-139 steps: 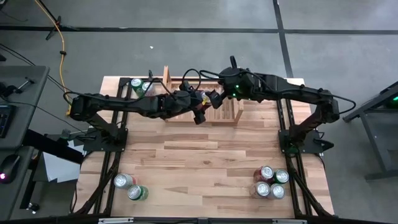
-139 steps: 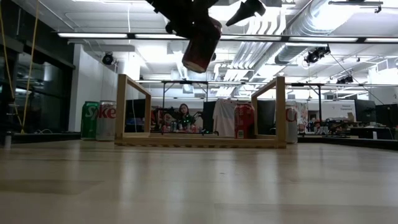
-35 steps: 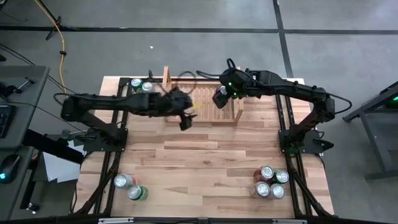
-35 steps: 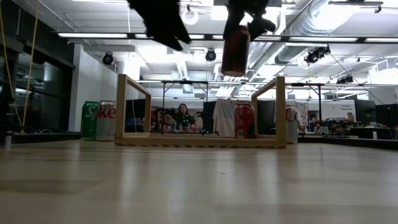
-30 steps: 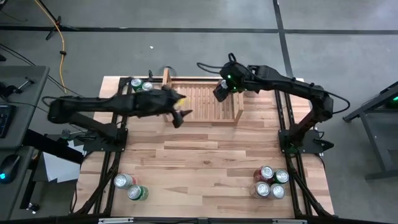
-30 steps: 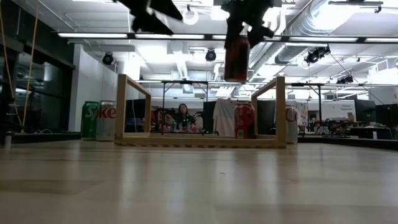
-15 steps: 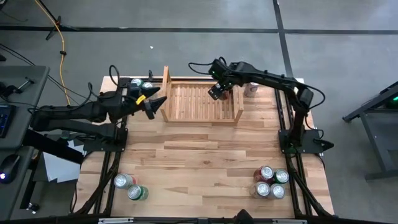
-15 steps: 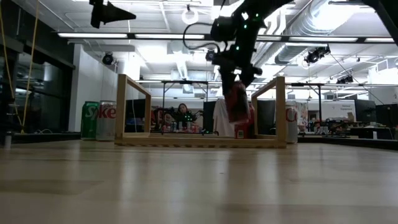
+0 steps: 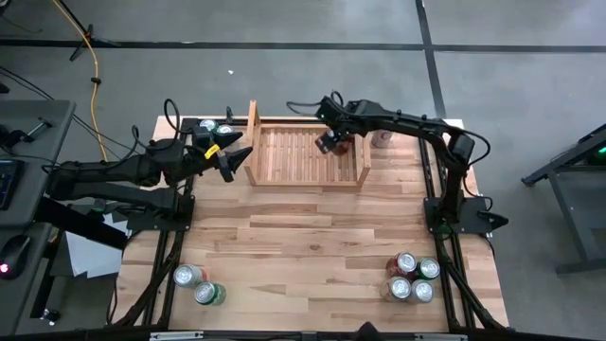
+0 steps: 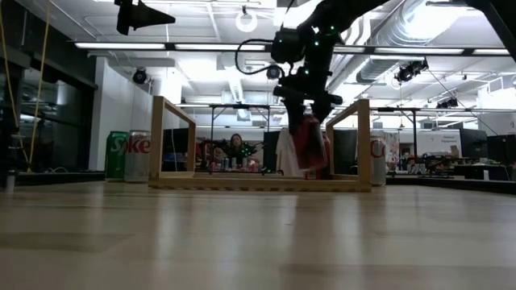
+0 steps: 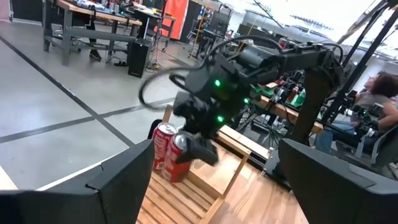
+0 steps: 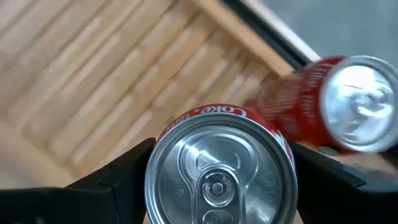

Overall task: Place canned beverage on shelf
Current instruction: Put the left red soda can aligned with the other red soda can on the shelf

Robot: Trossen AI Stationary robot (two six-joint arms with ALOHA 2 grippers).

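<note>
My left gripper [image 9: 235,159] hung just outside the left side board of the shelf [image 9: 284,178], jaws spread wide and holding nothing, with a pair of cans [image 9: 214,128] on the table near it at the shelf's far-left corner; that arm was waiting. Further right, my right gripper [image 9: 333,142] stood over the far right part of the shelf, jaws closed around the red can [image 12: 222,165]. That can was inside the shelf, low over the slats, just beside a second red can [image 12: 328,110] already standing by the right side board. I could not tell whether its base touched the slats. In the low view the held can [image 10: 307,145] leaned slightly; its long axis ran near vertical, with the pull-tab top facing up toward my wrist. I judged the step in hand to be the set-down. To do it well, I would have squared the can to vertical before lowering, kept it clear of the neighbouring can and the right board, let the whole base settle flat, and only then opened and lifted straight up.
</note>
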